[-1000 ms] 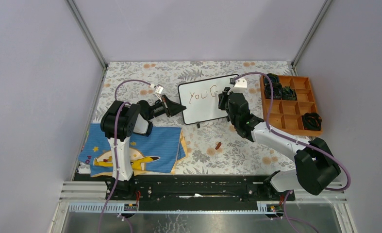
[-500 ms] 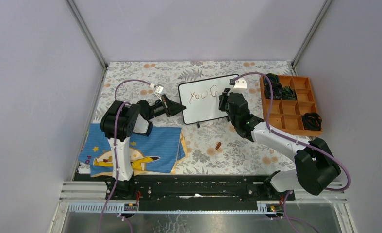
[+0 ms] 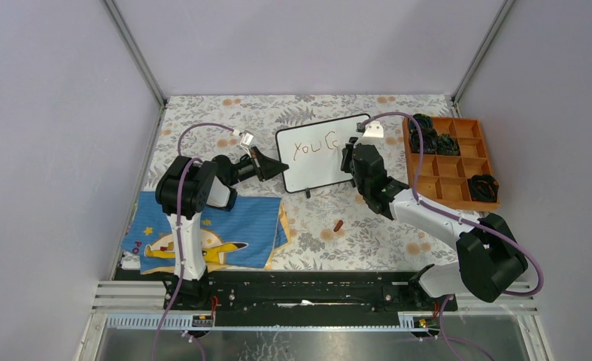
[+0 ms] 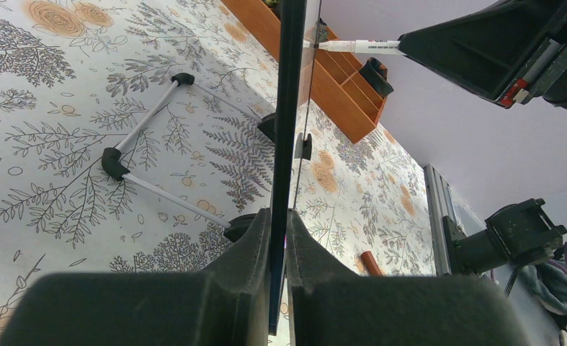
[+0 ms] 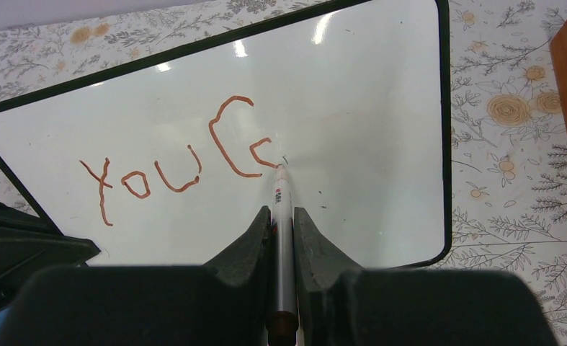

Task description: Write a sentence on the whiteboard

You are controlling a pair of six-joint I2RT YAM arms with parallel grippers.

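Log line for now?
left gripper: shut on whiteboard | right gripper: shut on marker, tip on whiteboard | sentence: You C, unfinished

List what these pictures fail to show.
- Top view: dark items in the orange tray, too small to identify.
- Left wrist view: whiteboard seen edge-on, its face hidden.
- Right wrist view: whiteboard's lower-left corner covered by the right gripper.

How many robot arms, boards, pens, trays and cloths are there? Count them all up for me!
Robot arms: 2 (left, right)
Whiteboard: 1
Marker: 1
Orange tray: 1
Blue cloth: 1
Total: 6
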